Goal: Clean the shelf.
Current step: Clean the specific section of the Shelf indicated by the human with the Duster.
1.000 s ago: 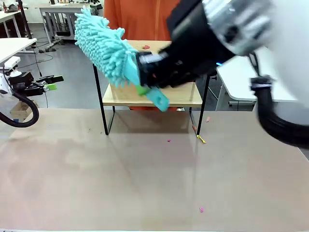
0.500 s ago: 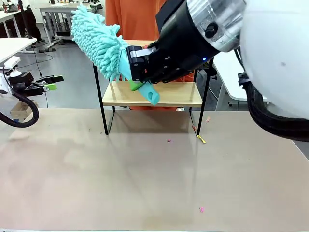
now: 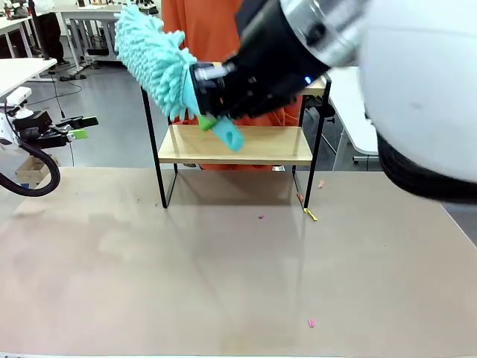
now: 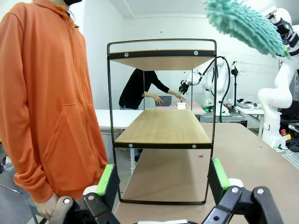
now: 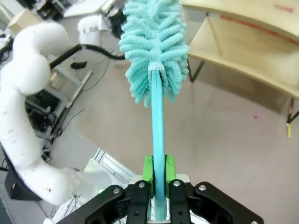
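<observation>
Change noted: within the last second the right gripper (image 3: 203,112) has lifted the teal duster (image 3: 153,56) up and toward the left of the frame. The handle end, formerly low across the lower board, now sits higher. The fluffy head stands at the upper left corner of the shelf (image 3: 246,145), which sits centre frame at the table's far edge, in front of a person in orange (image 3: 201,30). Whether the head touches the top board cannot be told from here.

Finding: a pass over the top tier looks imminent. What appears to be a pink scrap (image 5: 284,8) lies on that board.

The right pincer is pressed tight on the duster handle. The left gripper (image 4: 161,186), at the left edge of the front view, is spread wide and empty.

No brand, label or writing is legible.
</observation>
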Robot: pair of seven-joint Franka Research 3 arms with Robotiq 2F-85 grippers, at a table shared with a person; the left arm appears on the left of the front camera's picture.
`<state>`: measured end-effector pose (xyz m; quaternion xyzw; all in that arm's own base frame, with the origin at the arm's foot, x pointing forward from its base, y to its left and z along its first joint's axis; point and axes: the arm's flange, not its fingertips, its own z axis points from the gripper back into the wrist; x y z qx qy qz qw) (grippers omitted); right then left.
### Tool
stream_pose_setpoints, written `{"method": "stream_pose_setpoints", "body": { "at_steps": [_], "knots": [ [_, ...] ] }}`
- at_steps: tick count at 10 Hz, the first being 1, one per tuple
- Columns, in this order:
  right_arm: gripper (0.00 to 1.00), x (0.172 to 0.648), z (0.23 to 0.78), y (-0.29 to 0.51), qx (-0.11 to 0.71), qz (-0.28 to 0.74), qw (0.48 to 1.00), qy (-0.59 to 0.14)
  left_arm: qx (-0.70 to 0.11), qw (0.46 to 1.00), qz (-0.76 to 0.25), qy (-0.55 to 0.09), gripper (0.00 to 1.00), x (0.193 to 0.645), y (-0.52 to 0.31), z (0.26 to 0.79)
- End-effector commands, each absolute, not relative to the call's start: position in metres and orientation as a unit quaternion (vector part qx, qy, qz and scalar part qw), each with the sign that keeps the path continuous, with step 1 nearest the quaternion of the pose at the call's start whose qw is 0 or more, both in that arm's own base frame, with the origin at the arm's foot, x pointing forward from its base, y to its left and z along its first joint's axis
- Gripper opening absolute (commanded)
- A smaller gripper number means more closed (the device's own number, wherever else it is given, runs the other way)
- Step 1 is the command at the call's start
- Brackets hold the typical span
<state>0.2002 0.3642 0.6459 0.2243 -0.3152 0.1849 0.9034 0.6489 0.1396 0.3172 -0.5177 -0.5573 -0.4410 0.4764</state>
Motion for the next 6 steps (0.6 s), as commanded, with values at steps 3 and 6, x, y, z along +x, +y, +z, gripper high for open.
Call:
{"method": "stream_pose_setpoints", "body": {
  "at_steps": [3, 6],
  "knots": [
    [0.13, 0.241, 0.712, 0.456, 0.132, 0.098, 0.933, -0.321, -0.515, 0.473, -0.447, -0.557, 1.00, 0.648, 0.140, 0.320],
    [0.13, 0.278, 0.732, 0.514, 0.099, 0.061, 0.945, -0.306, -0.515, 0.473, -0.447, -0.557, 1.00, 0.648, 0.140, 0.320]
  ]
}}
